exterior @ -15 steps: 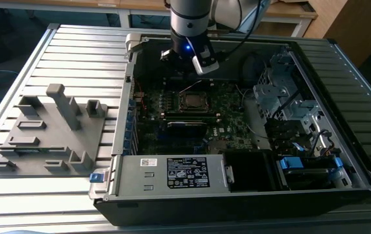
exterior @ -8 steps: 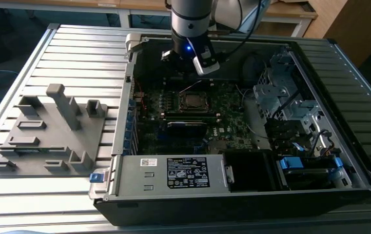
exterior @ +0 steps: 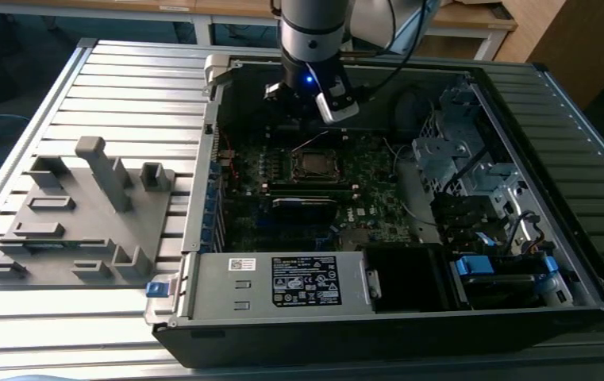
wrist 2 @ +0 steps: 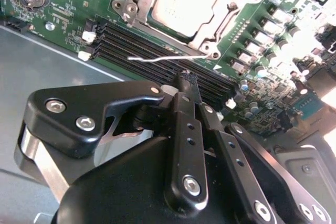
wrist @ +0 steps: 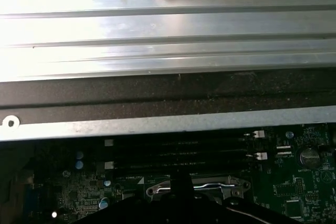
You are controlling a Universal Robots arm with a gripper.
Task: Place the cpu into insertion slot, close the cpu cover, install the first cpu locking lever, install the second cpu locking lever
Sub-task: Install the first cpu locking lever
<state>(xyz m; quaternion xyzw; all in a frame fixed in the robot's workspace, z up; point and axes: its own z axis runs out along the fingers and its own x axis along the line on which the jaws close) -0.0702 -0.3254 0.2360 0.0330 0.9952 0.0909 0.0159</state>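
Hovering jaws closed beside locking lever along cpu cover edge; cpu seated.

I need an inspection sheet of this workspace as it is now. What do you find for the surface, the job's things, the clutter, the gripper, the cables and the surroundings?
Surface: ribbed aluminium table carrying an open black computer case.
Job's things: square silver-grey cpu sits in its socket; shiny silver cpu cover frame lies down around it; thin silver wire lever sticks out over the black memory slots.
Clutter: grey plastic fixture block at the exterior view's left.
Gripper: black gripper, fingers shut and empty, close to the lever; contact cannot be told.
Cables: black cable along the arm.
Surroundings: wooden furniture behind the table.
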